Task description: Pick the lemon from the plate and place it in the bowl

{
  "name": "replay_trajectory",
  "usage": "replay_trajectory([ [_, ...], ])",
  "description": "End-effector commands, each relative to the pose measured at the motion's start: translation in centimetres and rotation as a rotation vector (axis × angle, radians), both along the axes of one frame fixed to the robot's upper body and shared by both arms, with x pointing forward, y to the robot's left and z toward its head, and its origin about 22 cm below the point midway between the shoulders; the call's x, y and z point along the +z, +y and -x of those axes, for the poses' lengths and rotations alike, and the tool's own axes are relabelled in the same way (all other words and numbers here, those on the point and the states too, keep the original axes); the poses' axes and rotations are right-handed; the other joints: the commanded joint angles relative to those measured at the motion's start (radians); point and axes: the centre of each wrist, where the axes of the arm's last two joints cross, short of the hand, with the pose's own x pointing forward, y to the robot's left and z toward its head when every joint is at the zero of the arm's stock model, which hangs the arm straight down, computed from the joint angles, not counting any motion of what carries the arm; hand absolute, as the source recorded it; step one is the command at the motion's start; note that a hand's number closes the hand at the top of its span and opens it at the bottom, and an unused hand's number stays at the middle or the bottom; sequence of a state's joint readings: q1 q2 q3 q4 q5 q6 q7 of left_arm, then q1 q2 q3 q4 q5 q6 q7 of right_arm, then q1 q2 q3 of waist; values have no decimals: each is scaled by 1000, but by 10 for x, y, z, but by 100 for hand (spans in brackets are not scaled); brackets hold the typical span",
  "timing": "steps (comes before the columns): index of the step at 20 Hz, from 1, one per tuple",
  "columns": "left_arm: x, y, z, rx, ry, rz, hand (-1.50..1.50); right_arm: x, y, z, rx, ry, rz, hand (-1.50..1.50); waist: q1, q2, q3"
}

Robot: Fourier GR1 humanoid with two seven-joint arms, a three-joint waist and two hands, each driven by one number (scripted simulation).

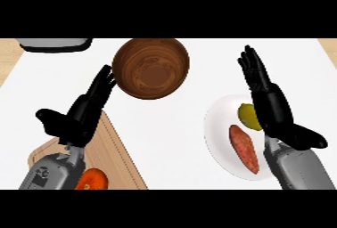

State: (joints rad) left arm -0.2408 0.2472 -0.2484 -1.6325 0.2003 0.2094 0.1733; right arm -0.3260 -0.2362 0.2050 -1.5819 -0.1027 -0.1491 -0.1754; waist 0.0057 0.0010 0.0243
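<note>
A yellow-green lemon (248,116) lies on a white plate (220,133) at the right, partly hidden behind my right hand (270,104). That hand is open, fingers straight and pointing away, hovering just right of the lemon. A brown wooden bowl (150,67) stands at the upper middle, with nothing in it. My left hand (82,113) is open at the left, its fingertips close to the bowl's left rim.
An orange-red sweet potato (244,148) lies on the plate below the lemon. A wooden cutting board (112,153) sits at lower left with a red tomato (92,179) on it. A grey appliance (54,43) shows at the top left.
</note>
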Motion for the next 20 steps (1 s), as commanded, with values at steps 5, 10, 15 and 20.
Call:
replay_trajectory([
  [5,-4,81,0,281,-22,-190,0,64,-74,1,255,-365,67,150,2,-7,-21],
  [10,-16,94,12,333,37,-187,0,-11,-184,40,-340,-6,447,-150,-45,-2,-21],
  [15,-28,111,21,321,18,-207,0,-71,-204,104,-216,-129,486,-150,-19,-2,-23],
  [20,-13,110,4,304,13,-176,0,-60,-230,102,-294,-115,509,-150,-9,-1,-24],
])
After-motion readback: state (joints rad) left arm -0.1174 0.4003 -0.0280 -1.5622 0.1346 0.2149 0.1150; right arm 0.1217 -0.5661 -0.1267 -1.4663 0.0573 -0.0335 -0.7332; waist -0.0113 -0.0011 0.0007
